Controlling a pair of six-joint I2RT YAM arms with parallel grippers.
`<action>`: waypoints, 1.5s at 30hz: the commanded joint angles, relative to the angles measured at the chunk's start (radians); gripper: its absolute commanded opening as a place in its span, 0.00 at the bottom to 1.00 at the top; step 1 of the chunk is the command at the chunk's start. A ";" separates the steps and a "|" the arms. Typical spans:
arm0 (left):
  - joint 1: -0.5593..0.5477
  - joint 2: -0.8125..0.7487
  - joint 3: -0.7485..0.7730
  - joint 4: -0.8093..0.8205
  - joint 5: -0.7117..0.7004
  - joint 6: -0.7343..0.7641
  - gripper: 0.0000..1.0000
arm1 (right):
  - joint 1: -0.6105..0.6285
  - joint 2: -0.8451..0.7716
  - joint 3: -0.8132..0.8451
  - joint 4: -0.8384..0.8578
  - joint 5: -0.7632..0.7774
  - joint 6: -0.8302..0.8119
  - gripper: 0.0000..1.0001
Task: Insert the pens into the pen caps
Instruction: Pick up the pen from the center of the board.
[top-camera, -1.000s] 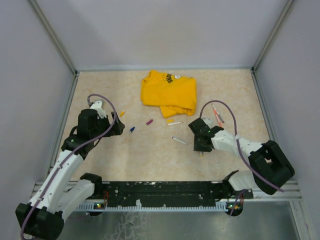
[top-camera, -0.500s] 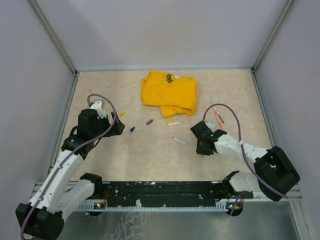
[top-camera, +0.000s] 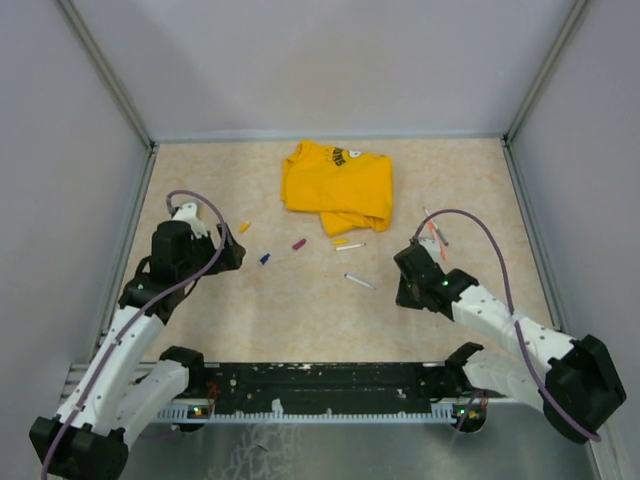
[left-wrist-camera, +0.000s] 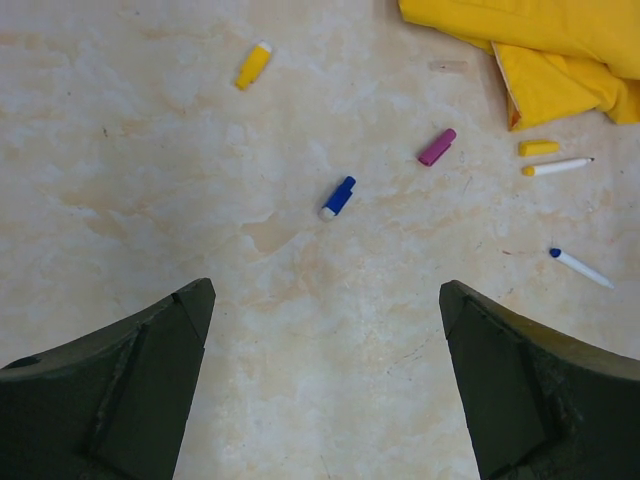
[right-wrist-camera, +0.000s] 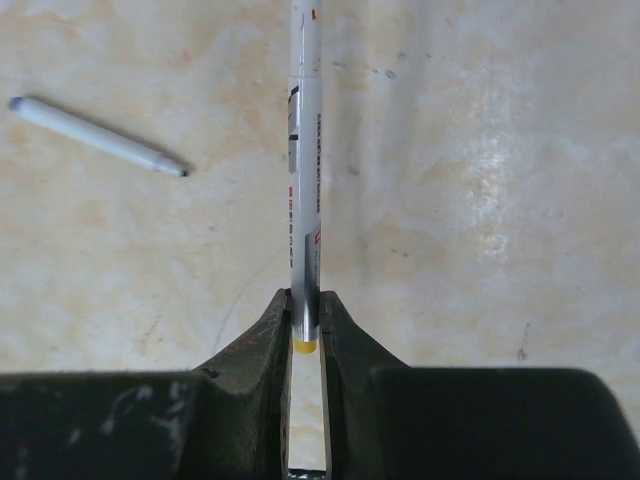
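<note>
The right gripper (right-wrist-camera: 305, 300) has its two fingers (right-wrist-camera: 265, 340) pressed narrow on a white pen (right-wrist-camera: 305, 150). They hold it close to its yellow end, and the barrel runs straight out ahead of the fingertips. I cannot tell whether its far end touches the table (right-wrist-camera: 480, 200). Ahead of these fingers and to their left, well apart from them, a second pen (right-wrist-camera: 95, 135) with a blue end lies flat.

The left gripper (left-wrist-camera: 325, 295) keeps its fingers (left-wrist-camera: 130, 390) wide apart and holds nothing. Ahead of the gap between them, a little toward the finger seen at right, lies a blue cap (left-wrist-camera: 338, 197). A magenta cap (left-wrist-camera: 437, 147) is farther ahead on that same side. A yellow cap (left-wrist-camera: 253, 65) lies far ahead on the other finger's side. Beyond the right-hand finger, a short yellow piece (left-wrist-camera: 538, 148) and a thin white pen (left-wrist-camera: 557, 166) lie just beside each other. Both are near the edge of a folded yellow T-shirt (left-wrist-camera: 560, 40).
</note>
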 joint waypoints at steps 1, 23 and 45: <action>0.005 -0.036 0.019 0.026 0.084 -0.028 1.00 | 0.010 -0.133 -0.016 0.128 -0.081 -0.045 0.04; -0.370 0.032 -0.047 0.278 0.145 -0.424 0.96 | 0.204 -0.085 -0.037 0.665 -0.208 0.129 0.01; -0.560 0.138 -0.124 0.459 0.047 -0.499 0.71 | 0.399 0.116 0.098 0.865 -0.197 0.177 0.00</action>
